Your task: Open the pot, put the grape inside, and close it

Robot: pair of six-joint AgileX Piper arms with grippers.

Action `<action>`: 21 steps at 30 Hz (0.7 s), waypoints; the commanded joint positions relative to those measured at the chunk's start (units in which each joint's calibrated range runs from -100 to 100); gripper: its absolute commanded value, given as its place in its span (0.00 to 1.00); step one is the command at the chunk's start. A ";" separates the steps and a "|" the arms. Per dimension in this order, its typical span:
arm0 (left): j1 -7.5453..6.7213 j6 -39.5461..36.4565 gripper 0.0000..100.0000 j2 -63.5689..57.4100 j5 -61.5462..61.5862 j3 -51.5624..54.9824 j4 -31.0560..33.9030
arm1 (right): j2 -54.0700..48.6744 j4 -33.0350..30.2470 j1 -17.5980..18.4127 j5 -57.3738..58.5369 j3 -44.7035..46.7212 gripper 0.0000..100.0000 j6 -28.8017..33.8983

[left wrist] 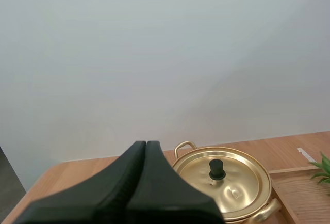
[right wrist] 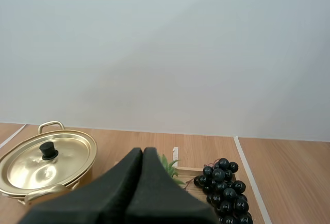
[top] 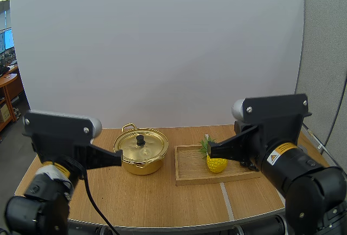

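A gold pot (top: pixel 140 152) stands left of centre on the table, with its lid (top: pixel 141 143) on and a black knob (top: pixel 140 139) on top. My left gripper (top: pixel 119 160) hangs shut just left of the pot, above the table. In the left wrist view its fingers (left wrist: pixel 146 146) lie together as one wedge, with the lidded pot (left wrist: pixel 223 181) beyond them. My right gripper (top: pixel 210 150) is shut over the wooden tray (top: pixel 191 165). In the right wrist view a bunch of dark grapes (right wrist: pixel 225 189) lies on the tray beside the shut wedge (right wrist: pixel 143 152).
A small yellow pineapple (top: pixel 216 163) with green leaves stands on the tray under my right gripper. The pot (right wrist: pixel 46 161) sits left of the tray in the right wrist view. Bare wooden table (top: pixel 162 202) stretches in front of the pot and tray.
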 commanded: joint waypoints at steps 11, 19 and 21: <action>0.03 0.58 0.00 -0.14 28.86 -21.38 0.66 | -0.12 -0.47 -0.11 18.74 -7.29 0.00 -0.24; 0.03 0.49 0.00 2.24 34.83 -22.38 0.66 | 0.22 -0.47 -0.11 30.60 -14.30 0.00 -0.24; 0.03 0.49 0.00 4.56 35.67 -22.38 0.66 | 1.64 -0.47 -0.11 32.57 -16.01 0.00 -0.24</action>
